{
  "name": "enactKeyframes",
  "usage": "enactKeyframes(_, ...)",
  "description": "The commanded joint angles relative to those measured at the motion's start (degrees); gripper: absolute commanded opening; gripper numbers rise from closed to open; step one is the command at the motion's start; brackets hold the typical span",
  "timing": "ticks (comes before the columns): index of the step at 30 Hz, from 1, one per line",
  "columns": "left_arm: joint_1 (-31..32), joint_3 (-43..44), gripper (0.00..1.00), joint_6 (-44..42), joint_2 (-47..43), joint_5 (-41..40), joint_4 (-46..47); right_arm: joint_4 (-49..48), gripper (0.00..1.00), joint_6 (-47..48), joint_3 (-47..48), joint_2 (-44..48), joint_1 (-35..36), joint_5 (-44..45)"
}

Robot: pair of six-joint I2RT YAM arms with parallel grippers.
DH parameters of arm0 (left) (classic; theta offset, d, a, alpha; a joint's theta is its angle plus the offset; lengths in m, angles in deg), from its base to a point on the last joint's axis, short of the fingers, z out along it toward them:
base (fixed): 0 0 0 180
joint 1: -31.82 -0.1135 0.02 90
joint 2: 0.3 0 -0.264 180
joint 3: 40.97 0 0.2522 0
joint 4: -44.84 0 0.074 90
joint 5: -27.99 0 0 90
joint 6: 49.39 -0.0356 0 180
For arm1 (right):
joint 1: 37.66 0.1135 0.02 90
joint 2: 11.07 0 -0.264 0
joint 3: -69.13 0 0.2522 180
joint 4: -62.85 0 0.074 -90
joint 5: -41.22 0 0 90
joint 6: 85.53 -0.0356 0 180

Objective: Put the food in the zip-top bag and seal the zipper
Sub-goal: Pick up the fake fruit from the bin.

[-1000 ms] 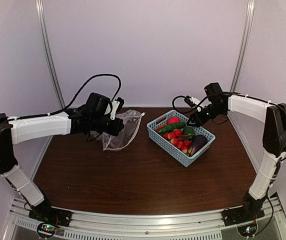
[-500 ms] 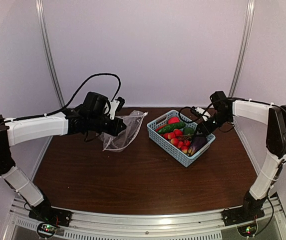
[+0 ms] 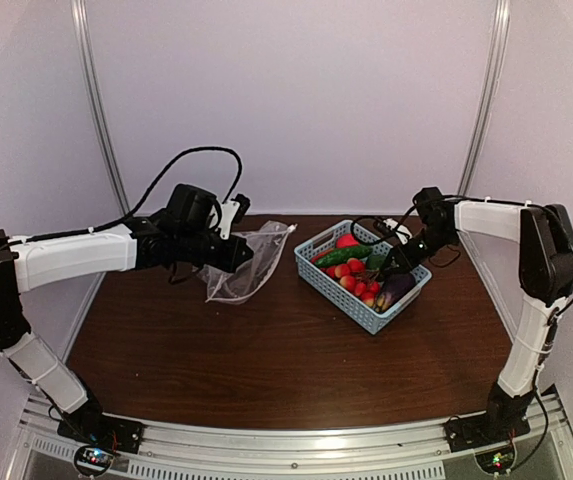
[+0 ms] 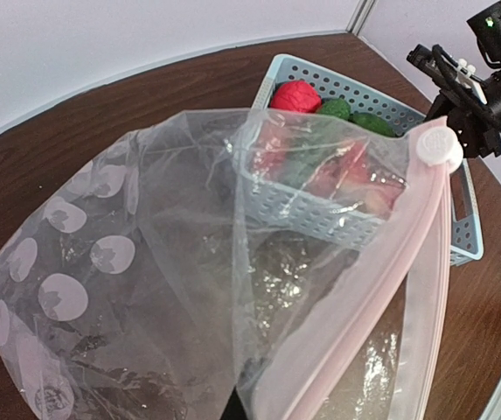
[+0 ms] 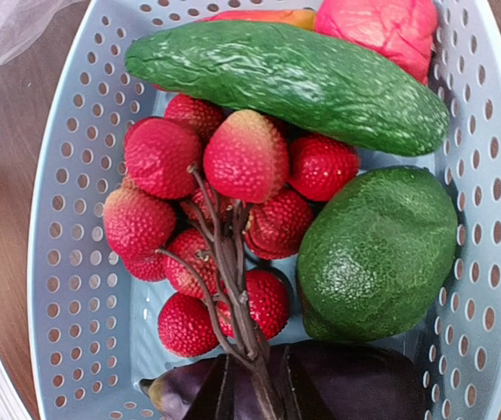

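The food lies in a light blue slotted basket [image 3: 364, 310] [image 5: 66, 175]: a green cucumber [image 5: 294, 79], a round green avocado [image 5: 377, 254], a dark purple eggplant [image 5: 355, 385] and a bunch of red fruits [image 5: 241, 157] on a brown stem. My right gripper [image 3: 394, 265] [image 5: 263, 398] is down in the basket, its dark fingers close on either side of that stem, over the eggplant. My left gripper [image 3: 236, 255] is shut on the clear spotted zip-top bag [image 3: 251, 265] [image 4: 145, 289] and holds it up with the mouth gaping. The zipper [image 4: 364, 306] is a pale pink strip with a white slider [image 4: 438, 147].
The basket stands at the back right of the brown table [image 3: 266, 360], and the bag hangs just left of it. A pink-red fruit [image 5: 381, 26] sits at the basket's far end. Pale walls with metal posts close in the back and sides.
My right gripper has swung down from above the basket's far rim into the basket, and its jaws have narrowed around the stem. The left arm and the bag have barely moved.
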Motion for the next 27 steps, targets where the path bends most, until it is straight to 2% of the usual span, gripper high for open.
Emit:
enactKeyframes(1, -0.4, -0.6, 0.00, -0.3, -1.4, 0.5, 2.2, 0.4, 0.09, -0.1, 1.0, -0.1, 0.1, -3.5)
enactKeyframes(3, -0.4, -0.6, 0.00, -0.3, -1.3, 0.5, 2.2, 0.4, 0.00, -0.2, 1.0, 0.0, 0.1, -4.0)
enactKeyframes(8, -0.4, -0.6, 0.00, -0.2, -1.1, 0.6, 2.3, 2.8, 0.00, 0.8, 1.2, 3.0, 0.0, -3.1)
enactKeyframes(13, -0.5, -0.5, 0.00, 0.1, -0.9, 0.5, 2.3, 4.3, 0.00, 2.0, -1.1, 12.1, 0.1, -1.3)
enactKeyframes(23, -4.0, -0.2, 0.00, -0.7, -0.7, -0.2, 2.5, 11.8, 0.00, 4.7, -1.0, 25.9, 0.1, -3.2)
enactKeyframes(27, -4.2, 0.1, 0.00, -2.0, -0.1, 0.5, 3.2, 12.0, 0.00, 5.1, -1.5, 30.9, 0.1, -6.4)
